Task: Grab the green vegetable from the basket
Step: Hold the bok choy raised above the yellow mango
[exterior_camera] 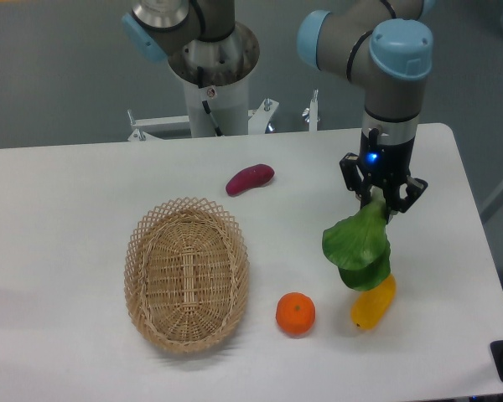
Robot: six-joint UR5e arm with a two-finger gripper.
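The green vegetable (358, 245), a bok choy with broad dark-green leaves, hangs from my gripper (379, 201) by its pale stem end. The gripper is shut on that stem, above the right part of the table. The leaves dangle down just over a yellow oblong fruit (374, 305). The basket (187, 272), an oval tan wicker one with a lattice rim, lies on the table to the left, well apart from the gripper, and holds nothing.
A purple sweet potato (250, 179) lies behind the basket. An orange (295, 314) sits between the basket and the yellow fruit. The table's right edge (486, 251) is close to the gripper. The arm's base (214, 75) stands at the back.
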